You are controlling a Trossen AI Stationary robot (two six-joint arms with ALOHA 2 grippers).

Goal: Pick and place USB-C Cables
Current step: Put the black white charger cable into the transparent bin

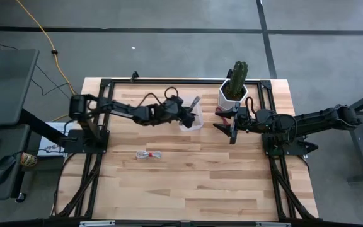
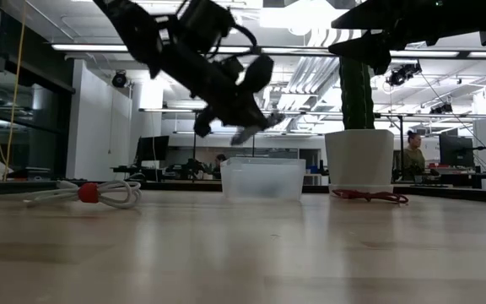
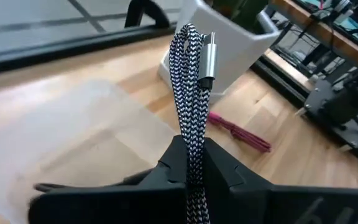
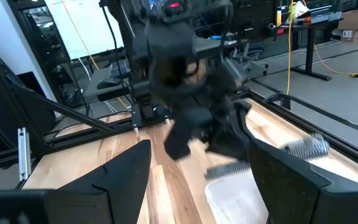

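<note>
**Left gripper holds grey cable above clear tub**

Left gripper (image 1: 188, 115) hangs over the clear tub (image 1: 192, 118) near table centre-back, fingers clamped on the grey braided cable (image 3: 191, 106). The cable's long axis runs straight out from the fingertips, w/ its silver plug (image 3: 207, 59) at the far end, pointing toward the white planter (image 1: 233, 96). In the high view the bundle sticks out past the gripper over the tub's back edge.

Right gripper (image 1: 232, 131) waits just right of the tub, in front of the planter, fingers spread wide, nothing btw them.

Around: the cactus (image 1: 238, 79) stands in the planter, close behind the right gripper. The dark red cable (image 2: 369, 196) lies on the table (image 1: 200, 183) at the planter's foot, long axis roughly left-right in the low view; the high view shows only a small bit of it by the right gripper. The whitish cable w/ a red spot (image 1: 148, 154) lies well apart, front-left of the tub, long axis left-right.

Low view shows the tub sitting on the table and the left gripper clear above it, not touching. Left wrist view shows a dark shape inside the tub (image 3: 61, 186); can't tell what it is. Right wrist view shows the left arm (image 4: 185, 74) and grey bundle over the tub. A yellow cord (image 1: 43, 38) runs across the floor beyond the table.
</note>
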